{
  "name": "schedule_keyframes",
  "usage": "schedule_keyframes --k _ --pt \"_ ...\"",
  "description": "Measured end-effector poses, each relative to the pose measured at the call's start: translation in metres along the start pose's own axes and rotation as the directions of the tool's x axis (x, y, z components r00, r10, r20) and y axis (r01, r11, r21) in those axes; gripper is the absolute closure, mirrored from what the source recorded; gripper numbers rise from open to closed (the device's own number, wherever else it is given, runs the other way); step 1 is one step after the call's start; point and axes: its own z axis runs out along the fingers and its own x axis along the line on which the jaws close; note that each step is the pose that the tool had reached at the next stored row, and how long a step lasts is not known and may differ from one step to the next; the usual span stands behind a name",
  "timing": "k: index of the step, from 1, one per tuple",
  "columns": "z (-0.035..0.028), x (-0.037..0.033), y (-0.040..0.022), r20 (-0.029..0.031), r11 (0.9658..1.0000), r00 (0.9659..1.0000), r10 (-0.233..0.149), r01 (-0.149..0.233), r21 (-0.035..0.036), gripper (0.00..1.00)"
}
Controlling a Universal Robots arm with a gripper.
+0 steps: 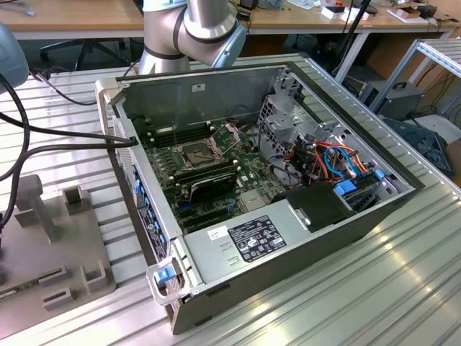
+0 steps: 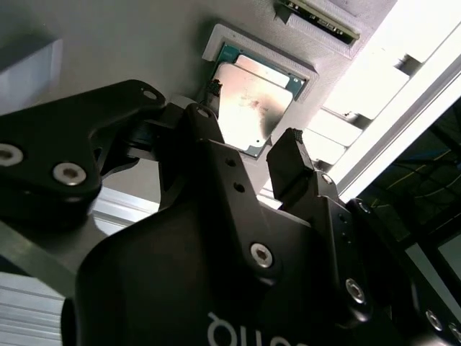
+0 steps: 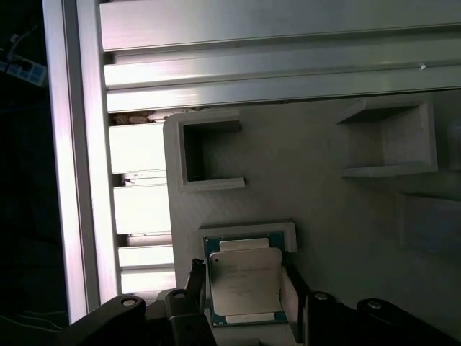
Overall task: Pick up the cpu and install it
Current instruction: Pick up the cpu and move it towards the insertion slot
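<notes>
Second wrist view shows my end effector (image 2: 250,119) open, straddling the thin square silvery-grey cpu (image 2: 253,97) in its grey holder (image 2: 216,37). Light, stiff and fragile, I judge; best gripped by opposite edges.

cpu (image 3: 245,281): dull silvery metal face, faintly smudged, with a green board edge
tray (image 3: 346,216) around cpu: matt grey plastic, smooth
gripper (image 2: 251,119) over cpu: matt black, smooth, with bright metal screws
table (image 3: 252,72) beside cpu: bare ribbed aluminium, glossy where lit
</notes>
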Motion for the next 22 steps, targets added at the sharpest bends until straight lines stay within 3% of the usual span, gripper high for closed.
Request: schedule_keyframes --k 2,3,8,22 --pt "0.0000 0.0000 0.0000 0.0000 1.0000 1.0000 0.000 0.000 0.0000 0.45" --pt "0.0000 0.0000 -0.0001 -0.0001 1.0000 1.0000 0.000 0.000 0.0001 0.38" --pt "0.0024 -0.0001 -0.0001 0.0035 0.9995 0.9995 -0.032 0.032 0.0008 0.38" --pt "0.0067 -0.0026 0.0001 0.0031 0.9966 0.9966 -0.083 0.083 0.0038 0.38"
